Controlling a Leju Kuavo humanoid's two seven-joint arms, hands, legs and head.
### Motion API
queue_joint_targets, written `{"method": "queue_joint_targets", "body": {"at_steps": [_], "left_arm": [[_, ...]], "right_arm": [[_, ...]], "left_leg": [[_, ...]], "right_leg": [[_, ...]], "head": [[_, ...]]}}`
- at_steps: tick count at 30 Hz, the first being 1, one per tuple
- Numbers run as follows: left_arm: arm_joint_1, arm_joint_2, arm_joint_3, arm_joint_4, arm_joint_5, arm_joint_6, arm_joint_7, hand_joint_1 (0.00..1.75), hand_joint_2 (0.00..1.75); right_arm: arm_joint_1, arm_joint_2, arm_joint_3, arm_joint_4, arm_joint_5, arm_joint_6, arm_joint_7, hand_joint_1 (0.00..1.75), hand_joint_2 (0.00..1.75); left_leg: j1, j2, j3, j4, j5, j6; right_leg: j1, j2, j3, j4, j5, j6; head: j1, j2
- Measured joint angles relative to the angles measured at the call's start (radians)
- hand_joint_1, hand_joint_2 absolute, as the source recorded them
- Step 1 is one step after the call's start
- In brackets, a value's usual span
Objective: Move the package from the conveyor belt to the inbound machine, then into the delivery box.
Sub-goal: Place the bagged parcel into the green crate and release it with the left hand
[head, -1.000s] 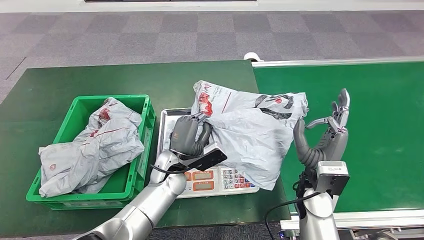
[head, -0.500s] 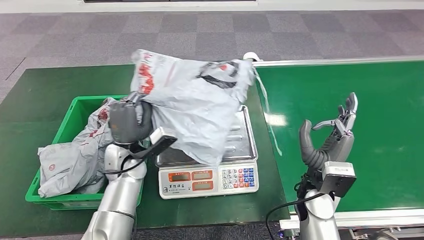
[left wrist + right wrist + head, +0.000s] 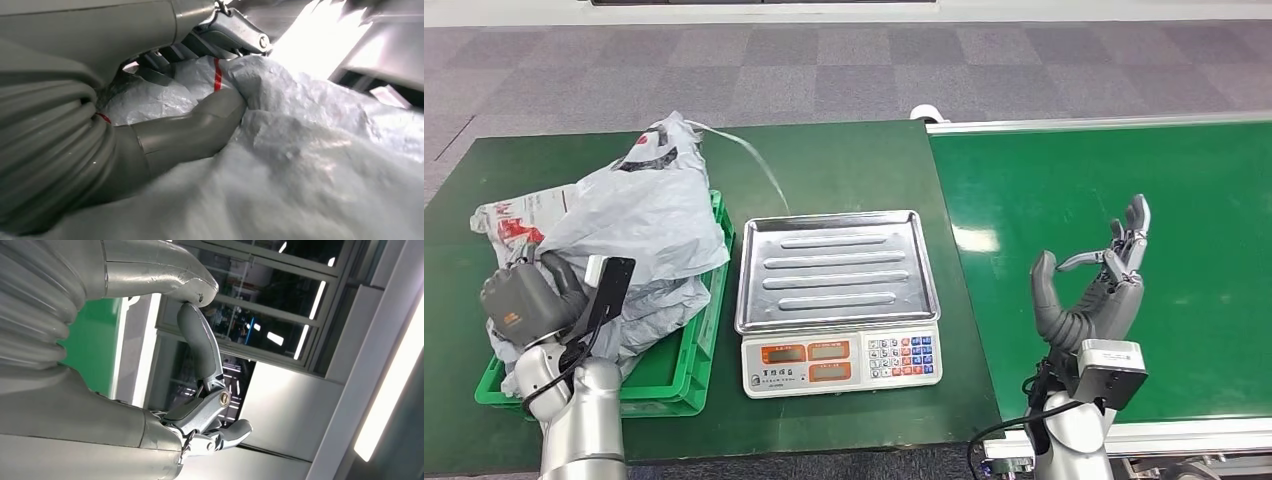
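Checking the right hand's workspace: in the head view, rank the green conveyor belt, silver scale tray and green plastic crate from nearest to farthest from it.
1. Green conveyor belt, beneath the right hand.
2. Silver scale tray, centre.
3. Green plastic crate, far left.

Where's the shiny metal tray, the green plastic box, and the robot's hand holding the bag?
Shiny metal scale tray (image 3: 836, 268), head view, ridged middle.
Green plastic box (image 3: 686, 352), head view, right wall.
Left hand (image 3: 524, 305), head view, grey back, gripping the grey plastic package (image 3: 639, 215).

Crumpled grey package (image 3: 634, 215) over green delivery box (image 3: 686, 360), steel-trayed scale (image 3: 836, 300) beside
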Motion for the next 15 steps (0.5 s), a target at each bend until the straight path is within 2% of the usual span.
{"method": "queue_joint_targets", "body": {"at_steps": [2, 4, 7, 11, 15], "left_arm": [[0.04, 0.026, -0.066, -0.007, -0.012, -0.03, 0.112, 1.75, 1.75], [0.081, 0.049, -0.143, -0.029, -0.019, -0.073, 0.169, 1.75, 1.75], [0.15, 0.077, -0.266, -0.093, -0.031, -0.119, 0.216, 1.75, 1.75], [0.234, 0.103, -0.389, -0.198, -0.038, -0.111, 0.254, 1.75, 1.75], [0.291, 0.119, -0.445, -0.281, -0.007, -0.068, 0.243, 0.04, 1.75]], "right_arm": [[0.001, 0.0, -0.005, -0.003, 0.007, 0.014, 0.0, 0.0, 1.75], [0.001, 0.0, -0.01, -0.004, 0.01, 0.023, 0.0, 0.0, 1.75], [0.001, 0.0, -0.014, -0.004, 0.01, 0.033, 0.0, 0.0, 1.75], [0.001, 0.0, -0.015, -0.004, 0.01, 0.036, 0.0, 0.0, 1.75], [0.002, 0.0, -0.015, -0.004, 0.008, 0.032, 0.0, 0.0, 1.75]], "left_leg": [[0.0, 0.0, 0.0, 0.0, 0.0, 0.0], [0.0, 0.0, 0.0, 0.0, 0.0, 0.0], [0.0, 0.0, 0.0, 0.0, 0.0, 0.0], [0.0, 0.0, -0.001, 0.0, 0.0, 0.0], [0.0, 0.0, -0.001, 0.0, -0.001, 0.0]], "right_leg": [[0.0, 0.0, 0.0, 0.0, 0.0, 0.0], [0.0, -0.001, 0.0, 0.0, 0.0, 0.0], [0.0, -0.001, 0.0, 0.0, 0.0, 0.0], [0.0, 0.0, 0.0, 0.0, 0.0, 0.0], [0.0, 0.0, 0.0, 0.0, -0.001, 0.0]], "head": [[0.0, 0.0], [0.0, 0.0], [0.0, 0.0], [0.0, 0.0], [0.0, 0.0]]}}
